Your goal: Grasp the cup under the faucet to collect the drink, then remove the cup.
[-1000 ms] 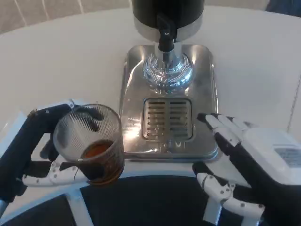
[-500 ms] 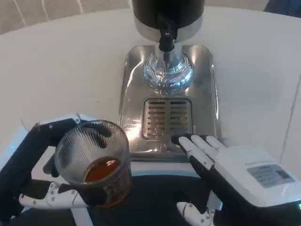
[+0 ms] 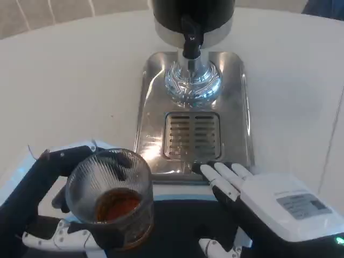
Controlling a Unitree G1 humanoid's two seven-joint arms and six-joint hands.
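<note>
Over the last second the left hand [image 3: 51, 207] has been drawing the ribbed clear glass cup [image 3: 112, 199] back toward the robot, already clear of the shiny steel drip tray [image 3: 236, 115], while the right hand [image 3: 258, 207] has been sliding inward along the tray's near edge. Now the left hand is gripping the cup, dark fingers wrapping its far side and a white thumb pressing its near side, with amber drink pooling in the bottom. The right hand is hanging beside it, fingers spread and holding nothing, fingertips at the tray's front lip. The black faucet [image 3: 190, 36] is standing well beyond both hands. I'd worry about the tilt: the cup seems to be leaning, so a quick pull could be slopping the drink over the rim, and the ribbed glass might be slipping through those fingers.
</note>
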